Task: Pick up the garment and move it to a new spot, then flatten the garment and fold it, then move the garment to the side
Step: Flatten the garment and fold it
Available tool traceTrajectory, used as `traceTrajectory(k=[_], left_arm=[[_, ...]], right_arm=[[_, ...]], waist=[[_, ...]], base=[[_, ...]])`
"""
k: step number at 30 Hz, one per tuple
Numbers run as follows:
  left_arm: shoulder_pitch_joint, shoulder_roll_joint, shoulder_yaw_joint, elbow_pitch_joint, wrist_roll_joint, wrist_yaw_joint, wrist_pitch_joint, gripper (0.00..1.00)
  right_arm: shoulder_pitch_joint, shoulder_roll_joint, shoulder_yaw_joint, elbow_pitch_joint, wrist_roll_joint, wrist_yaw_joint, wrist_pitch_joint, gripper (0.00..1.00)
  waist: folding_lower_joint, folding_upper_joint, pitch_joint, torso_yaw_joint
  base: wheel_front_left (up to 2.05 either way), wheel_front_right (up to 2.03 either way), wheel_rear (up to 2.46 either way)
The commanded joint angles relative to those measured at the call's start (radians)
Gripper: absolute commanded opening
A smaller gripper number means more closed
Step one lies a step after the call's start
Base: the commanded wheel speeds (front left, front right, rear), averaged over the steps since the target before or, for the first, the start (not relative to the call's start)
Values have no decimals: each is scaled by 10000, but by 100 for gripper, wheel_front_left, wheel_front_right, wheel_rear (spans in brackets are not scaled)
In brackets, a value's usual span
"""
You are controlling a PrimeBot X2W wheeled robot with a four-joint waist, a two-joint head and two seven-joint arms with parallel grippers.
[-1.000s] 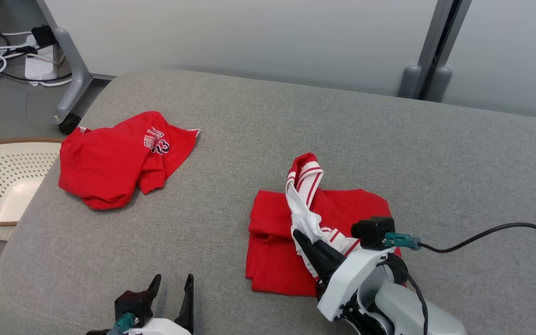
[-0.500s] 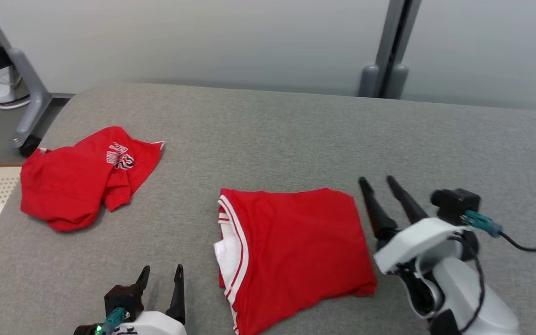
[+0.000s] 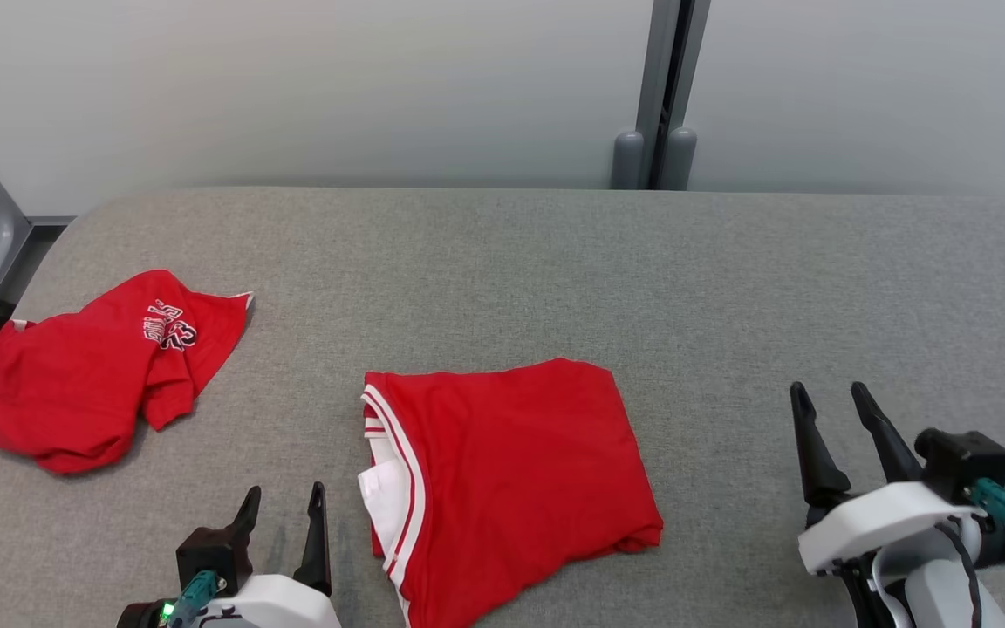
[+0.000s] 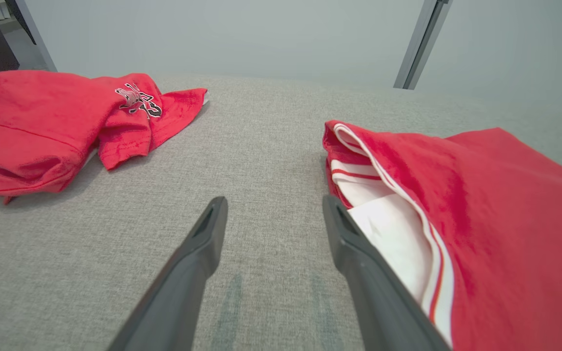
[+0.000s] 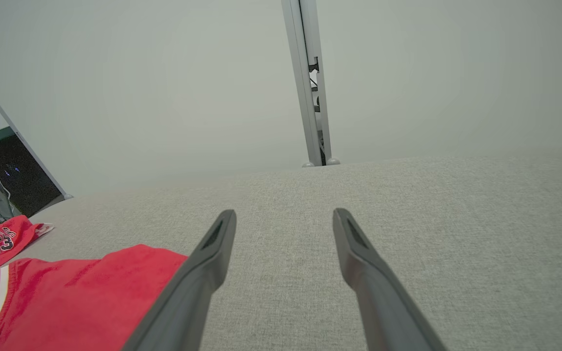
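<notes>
Left gripper [image 3: 286,490] just left of the folded garment [image 3: 511,471], jaws apart, empty. Right gripper [image 3: 827,389] well to its right, jaws apart, empty. Garment lies flat on grey cushion [image 3: 502,279], unobstructed. Crumpled red jersey [image 3: 92,384] farther left; grey post [image 3: 659,96] behind.

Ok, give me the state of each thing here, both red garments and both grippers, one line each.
Folded red garment: folded into a rough rectangle, lying flat, white striped trim showing at its left edge, not held.
Crumpled red garment: bunched up, unfolded, lying off to the left.
Left gripper: open, empty, close beside the folded garment's left edge.
Right gripper: open, empty, apart from the folded garment on its right.
</notes>
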Motion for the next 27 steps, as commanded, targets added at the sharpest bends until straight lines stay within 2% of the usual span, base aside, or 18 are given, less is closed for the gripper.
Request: traceTrajectory(k=[1, 2, 7, 17, 27], left_arm=[[69, 50, 71, -37, 75, 20, -42, 100], [109, 48, 91, -48, 83, 20, -42, 100], [281, 45, 168, -132, 219, 31, -42, 100], [652, 50, 470, -216, 328, 14, -42, 100], [987, 48, 799, -544, 458, 61, -42, 100]], right_arm=[[184, -53, -99, -76, -40, 0, -42, 100], [255, -50, -114, -225, -416, 0, -42, 100], [844, -54, -245, -574, -584, -1, -41, 100], [1353, -56, -497, -534, -352, -1, -43, 100], [1514, -56, -330, -461, -118, -1, -43, 100]], waist=[[0, -1, -46, -43], [0, -1, -81, -66], [0, -1, -264, -172], [0, -1, -580, -376], [0, -1, -839, -648]], base=[[0, 0, 0], [0, 0, 0], [0, 0, 0], [0, 0, 0], [0, 0, 0]])
